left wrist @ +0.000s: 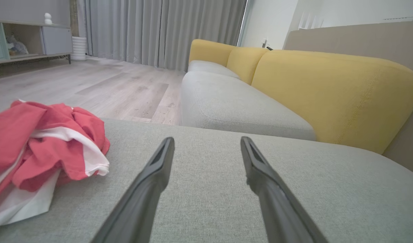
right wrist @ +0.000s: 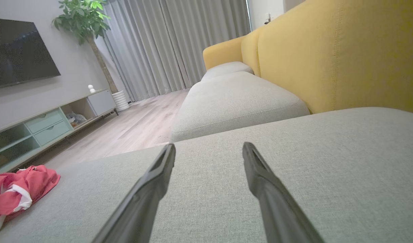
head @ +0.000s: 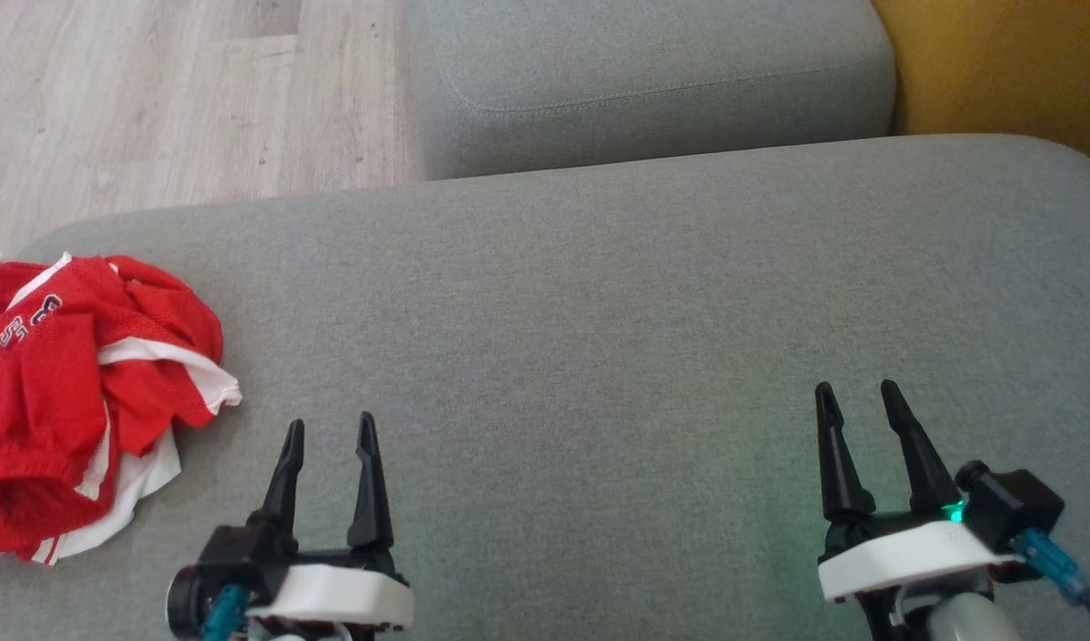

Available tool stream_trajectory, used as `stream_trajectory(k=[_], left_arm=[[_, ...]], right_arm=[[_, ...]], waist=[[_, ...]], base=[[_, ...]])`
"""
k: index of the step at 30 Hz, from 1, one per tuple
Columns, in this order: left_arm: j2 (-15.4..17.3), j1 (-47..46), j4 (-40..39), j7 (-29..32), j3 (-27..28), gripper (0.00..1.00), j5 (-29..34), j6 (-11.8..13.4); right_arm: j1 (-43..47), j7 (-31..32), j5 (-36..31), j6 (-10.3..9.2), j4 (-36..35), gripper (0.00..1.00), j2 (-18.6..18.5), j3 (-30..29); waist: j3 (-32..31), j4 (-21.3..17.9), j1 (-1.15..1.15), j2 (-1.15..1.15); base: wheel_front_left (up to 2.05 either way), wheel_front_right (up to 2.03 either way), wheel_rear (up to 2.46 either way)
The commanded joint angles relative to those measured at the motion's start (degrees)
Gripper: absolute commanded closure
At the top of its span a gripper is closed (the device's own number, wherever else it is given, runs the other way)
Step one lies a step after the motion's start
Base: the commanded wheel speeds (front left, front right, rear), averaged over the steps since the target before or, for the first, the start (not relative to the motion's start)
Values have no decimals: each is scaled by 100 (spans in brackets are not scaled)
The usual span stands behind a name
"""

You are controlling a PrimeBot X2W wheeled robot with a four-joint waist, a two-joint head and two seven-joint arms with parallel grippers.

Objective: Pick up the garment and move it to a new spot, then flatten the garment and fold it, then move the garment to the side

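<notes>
Sofa cushion (head: 598,312): garment (head: 73,392) (crumpled) left of left gripper (head: 330,422).

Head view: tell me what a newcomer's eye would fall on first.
The crumpled red and white garment stands out first, bunched at the left edge of the grey cushion. Next come the two dark grippers low in the view, the left gripper just right of the garment and the right gripper far from it, both open and holding nothing. A strip of yellow sofa back shows at the top right.
</notes>
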Motion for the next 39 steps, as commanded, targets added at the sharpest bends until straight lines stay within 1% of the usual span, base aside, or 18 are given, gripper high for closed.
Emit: stream_trajectory(k=[1, 7, 15, 22, 33, 39], left_arm=[[41, -232, -160, -105, 102, 0, 207, 36], [43, -225, -58, -206, 21, 0, 614, 50], [46, -228, 5, -329, -62, 0, 1131, 135], [46, -274, 203, -329, -30, 0, 1055, 151], [46, -329, 301, -329, -41, 0, 1020, 144], [46, -376, 298, -329, -46, 0, 1028, 189]], right_arm=[[-53, -98, -204, 36, -222, 0, -54, 153], [-15, -198, -575, 40, -166, 0, -57, 189], [5, -320, -1082, 46, -93, 0, -61, 246], [-26, -320, -1121, 46, 12, 0, -61, 203], [-44, -320, -1104, 46, 68, 0, -61, 214], [-41, -320, -1084, 46, 25, 0, -61, 181]], waist=[[-3, 3, 0, 0], [-25, 8, 0, 0], [-40, -5, 0, 0], [-21, -13, 0, 0], [4, 18, 0, 0], [75, 188, 0, 0]], base=[[0, 0, 0], [0, 0, 0], [0, 0, 0], [0, 0, 0], [0, 0, 0], [0, 0, 0]])
